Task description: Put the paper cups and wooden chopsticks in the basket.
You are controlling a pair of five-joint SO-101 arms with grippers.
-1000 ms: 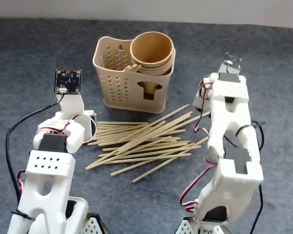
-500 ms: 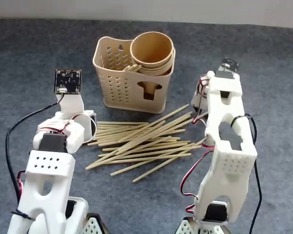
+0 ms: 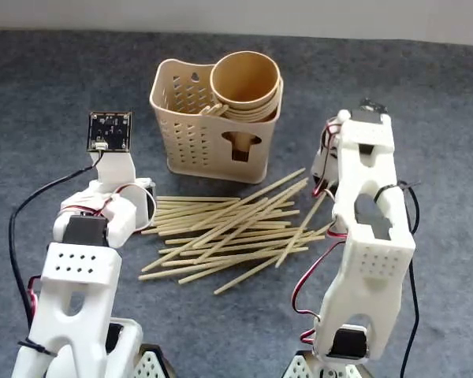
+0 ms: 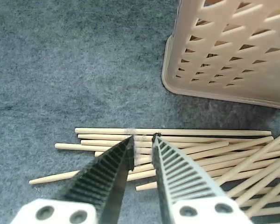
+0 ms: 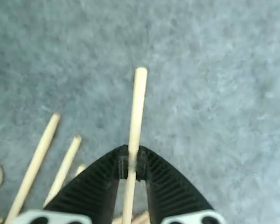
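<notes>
Your right gripper (image 5: 129, 157) pinches one chopstick (image 5: 138, 102); your left gripper (image 4: 143, 138) hangs slightly open over the pile (image 3: 221, 236), which lies beside the basket (image 3: 185, 146); cups (image 3: 244, 79) sit inside.

The white moulded-plastic left arm (image 3: 83, 268) and right arm (image 3: 374, 236) — 2 blocky, hole-dotted shells — trail black and red cables (image 3: 13, 244), end in black ribbed fingers (image 4: 107, 172), and the left carries a small black square circuit board (image 3: 109, 131).
</notes>
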